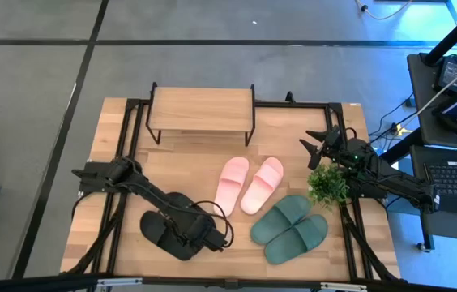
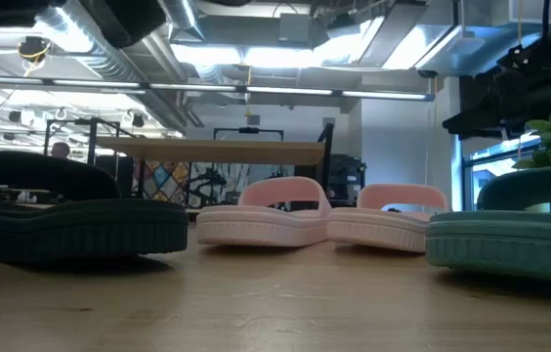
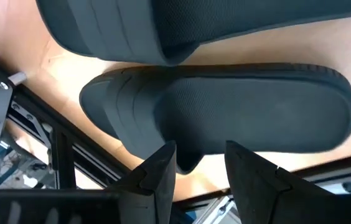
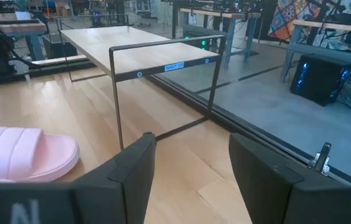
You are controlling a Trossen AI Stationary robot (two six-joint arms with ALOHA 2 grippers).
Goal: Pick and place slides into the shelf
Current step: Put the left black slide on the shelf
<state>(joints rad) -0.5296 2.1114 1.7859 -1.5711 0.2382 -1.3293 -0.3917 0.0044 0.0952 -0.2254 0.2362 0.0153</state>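
- Wooden table [image 1: 115, 154] carries the shelf [image 1: 202, 109] at its far edge and the slides: black [image 1: 168, 234], pink [image 1: 249, 184], green [image 1: 290, 228].
- Left gripper [image 3: 199, 163] hangs over the black pair, fingers released.
- Right gripper [image 4: 191, 163] waits right, fingers apart.

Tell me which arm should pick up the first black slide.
Left. The left gripper hangs with fingers open right over the edge of a black slide. The right gripper is across the table by the small plant, facing the shelf.
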